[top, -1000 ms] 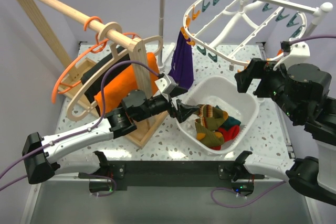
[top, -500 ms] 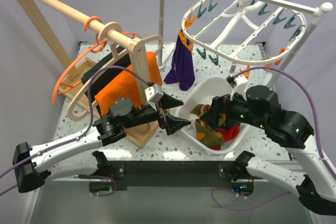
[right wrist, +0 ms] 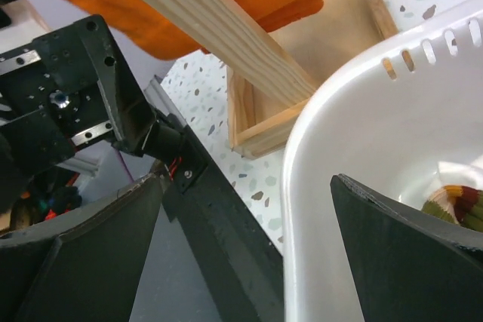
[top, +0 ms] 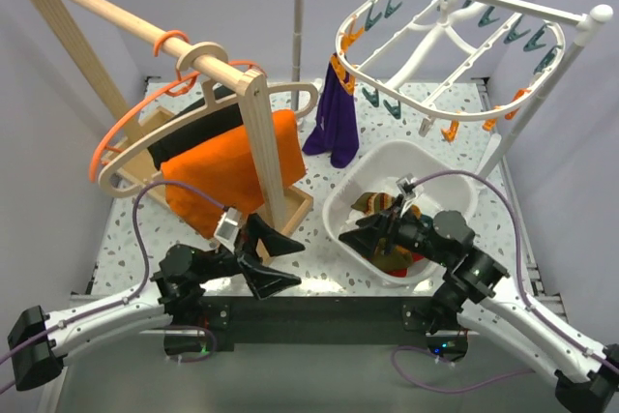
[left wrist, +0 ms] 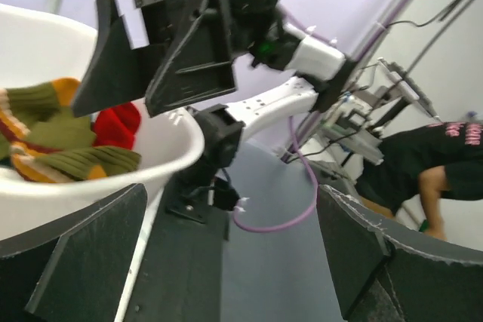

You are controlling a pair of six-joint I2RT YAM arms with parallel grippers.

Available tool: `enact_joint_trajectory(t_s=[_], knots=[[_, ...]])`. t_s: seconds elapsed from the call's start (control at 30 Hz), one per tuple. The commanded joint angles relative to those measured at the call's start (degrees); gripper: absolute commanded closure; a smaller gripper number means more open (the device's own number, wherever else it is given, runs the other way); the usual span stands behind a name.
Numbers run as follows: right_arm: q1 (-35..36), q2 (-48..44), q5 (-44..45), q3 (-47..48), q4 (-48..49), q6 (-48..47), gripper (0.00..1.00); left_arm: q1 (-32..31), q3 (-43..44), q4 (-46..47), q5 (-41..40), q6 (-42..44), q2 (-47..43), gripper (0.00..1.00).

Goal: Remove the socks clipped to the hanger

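At table (top: 145, 231) front edge: left gripper (top: 287, 260) wide, empty, beside wooden rack post (top: 263, 157); right gripper (top: 366, 232) wide, empty, over white basin (top: 462, 184) holding socks (left wrist: 75, 157); purple sock (top: 337, 128) clipped to hanger (top: 453, 34)

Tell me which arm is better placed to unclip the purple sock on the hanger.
Probably right: the right pincer, open, hovers at the white basin rim, nearer the purple sock; the left pincer, also open, sits nearer the front beside the wooden rack.

No legible text or labels anywhere, apart from pink lettering on a person's black shirt.
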Motion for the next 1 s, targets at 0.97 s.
enact_joint_trajectory(t_s=[0.97], knots=[[0.42,-29.74,15.99,-28.71,26.52,19.61,0.01,0.27,-25.67,45.07,-0.71,-27.17,-3.96,0.00]])
